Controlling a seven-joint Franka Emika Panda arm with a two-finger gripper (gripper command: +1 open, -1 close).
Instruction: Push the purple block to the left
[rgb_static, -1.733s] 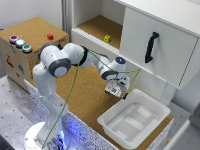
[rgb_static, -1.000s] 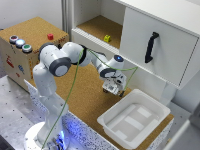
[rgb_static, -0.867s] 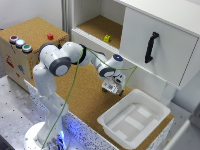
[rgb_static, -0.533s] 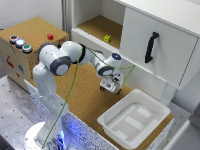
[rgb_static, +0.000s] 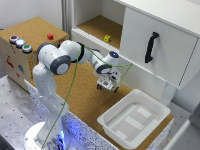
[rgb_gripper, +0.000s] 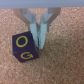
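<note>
The purple block, with yellow letters on its faces, lies on the cork surface. In the wrist view my gripper stands right beside it, fingers close together with nothing between them and touching or nearly touching the block's side. In the exterior view the gripper is low over the cork, between the cabinet and the white tray. The block is mostly hidden under it there.
A white tray sits just beyond the gripper on the exterior view's right. A white cabinet door with a black handle stands behind. A yellow block lies on the open shelf. A box with buttons is at the left.
The gripper has moved towards the exterior view's left, away from the tray, staying low over the cork.
</note>
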